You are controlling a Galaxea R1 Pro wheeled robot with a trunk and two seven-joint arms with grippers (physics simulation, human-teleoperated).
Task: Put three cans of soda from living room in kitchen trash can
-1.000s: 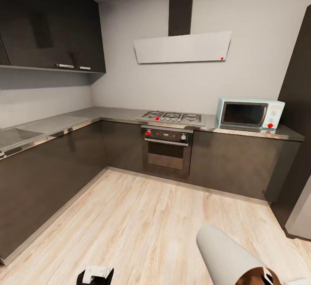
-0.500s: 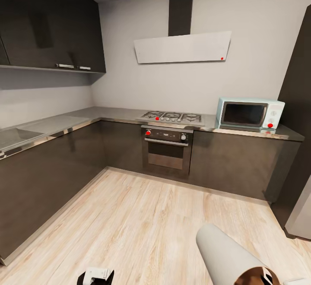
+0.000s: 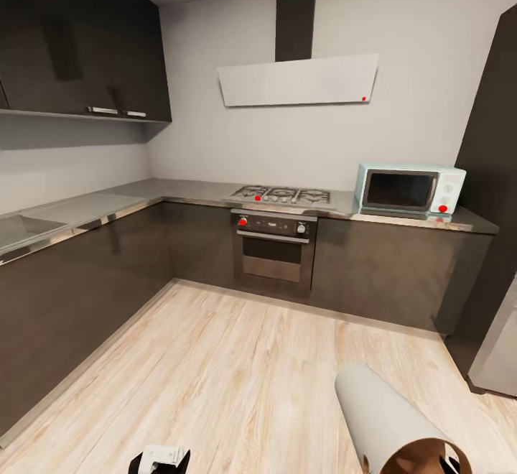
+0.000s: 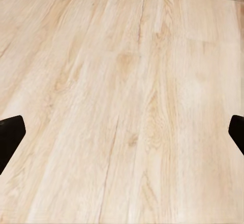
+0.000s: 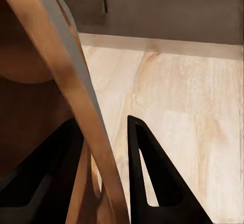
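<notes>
Even, bright, soft light across the kitchen, no source in view. The grey countertop catches a pale sheen, and the upper cabinets (image 3: 79,36) reflect dimly. Lines lean outward at the head view's edges. Render slightly soft; the wood floor (image 4: 122,96) grain blurs in the wrist views.

no legible text, labels or signs

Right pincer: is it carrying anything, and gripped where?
Yes. The right pincer holds the tash can by its rim, one finger inside the brown interior, one outside the wall. The left pincer is open over bare floor.
</notes>
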